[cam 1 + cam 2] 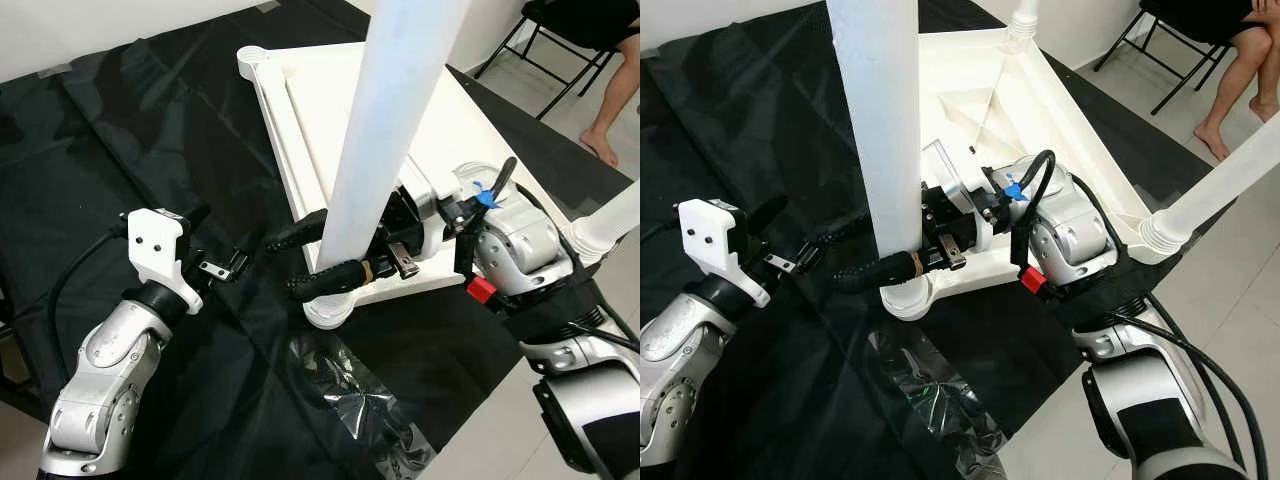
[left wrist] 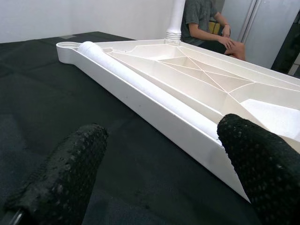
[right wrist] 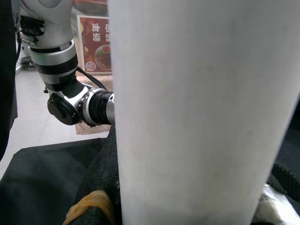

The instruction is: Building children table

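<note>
An upturned white table top is lying on a black sheet. A white table leg is standing upright in its near corner socket, and the right gripper is clasping that leg between its two black fingers. The left gripper is hovering over open sheet beside the top's long edge, fingers spread wide and holding nothing. Crumpled clear plastic is lying near the socket. The left wrist view is showing a seated person beyond the far corner.

The table top and leg look matt white plastic, on matt black cloth.
</note>
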Controlling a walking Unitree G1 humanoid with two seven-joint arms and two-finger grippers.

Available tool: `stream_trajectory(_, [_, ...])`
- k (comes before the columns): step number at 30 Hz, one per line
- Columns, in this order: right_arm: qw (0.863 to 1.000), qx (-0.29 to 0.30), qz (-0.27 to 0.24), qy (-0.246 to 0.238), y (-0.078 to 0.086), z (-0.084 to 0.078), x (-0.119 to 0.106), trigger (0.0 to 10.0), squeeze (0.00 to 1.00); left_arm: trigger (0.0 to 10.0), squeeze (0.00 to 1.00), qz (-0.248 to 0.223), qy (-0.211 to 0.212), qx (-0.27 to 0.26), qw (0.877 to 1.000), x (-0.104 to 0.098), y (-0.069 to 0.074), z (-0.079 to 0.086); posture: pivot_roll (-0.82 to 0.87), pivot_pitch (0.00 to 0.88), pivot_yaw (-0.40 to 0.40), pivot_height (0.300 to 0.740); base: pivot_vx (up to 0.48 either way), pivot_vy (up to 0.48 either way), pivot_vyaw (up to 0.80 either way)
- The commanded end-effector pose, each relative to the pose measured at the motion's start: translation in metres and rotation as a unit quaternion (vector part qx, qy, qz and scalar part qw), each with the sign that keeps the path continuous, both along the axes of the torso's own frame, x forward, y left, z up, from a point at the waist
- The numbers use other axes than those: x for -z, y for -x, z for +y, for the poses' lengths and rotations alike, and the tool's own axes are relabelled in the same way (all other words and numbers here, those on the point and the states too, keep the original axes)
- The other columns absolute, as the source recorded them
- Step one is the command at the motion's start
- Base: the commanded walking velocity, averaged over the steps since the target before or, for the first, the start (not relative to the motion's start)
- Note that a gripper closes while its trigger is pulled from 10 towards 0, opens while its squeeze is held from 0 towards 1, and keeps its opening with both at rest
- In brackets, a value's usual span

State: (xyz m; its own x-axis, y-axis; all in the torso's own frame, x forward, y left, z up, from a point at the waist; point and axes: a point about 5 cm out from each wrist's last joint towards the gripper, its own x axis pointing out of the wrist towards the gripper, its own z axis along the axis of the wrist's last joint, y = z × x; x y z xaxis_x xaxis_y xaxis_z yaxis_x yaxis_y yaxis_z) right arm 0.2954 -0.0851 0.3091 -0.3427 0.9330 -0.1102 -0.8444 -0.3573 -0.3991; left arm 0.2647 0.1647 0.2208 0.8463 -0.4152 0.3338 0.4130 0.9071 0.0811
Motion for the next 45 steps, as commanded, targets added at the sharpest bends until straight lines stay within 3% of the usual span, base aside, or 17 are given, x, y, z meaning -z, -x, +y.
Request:
stream_trajectory(1, [1.000, 0.019, 0.003, 0.009, -0.002, -0.005, 0.005, 10.0, 0.00, 10.0, 0.00, 0.004, -0.002, 0.006, 1.000, 0.003, 0.003, -0.001, 0.04, 0.287, -0.046, 0.740, 0.000, 0.000, 0.00])
stream_trajectory(29, [1.000, 0.000, 0.023, 0.017, 0.009, -0.008, 0.011, 10.0, 0.00, 10.0, 0.00, 0.004, -0.003, 0.016, 1.000, 0.003, 0.001, -0.001, 0.04, 0.281, -0.034, 0.740, 0.000, 0.000, 0.00])
stream_trajectory(45, [0.999, 0.048, 0.014, 0.007, 0.002, -0.019, 0.006, 10.0, 0.00, 10.0, 0.00, 0.004, -0.003, 0.021, 1.000, 0.002, 0.000, -0.002, 0.04, 0.279, -0.025, 0.740, 0.000, 0.000, 0.00])
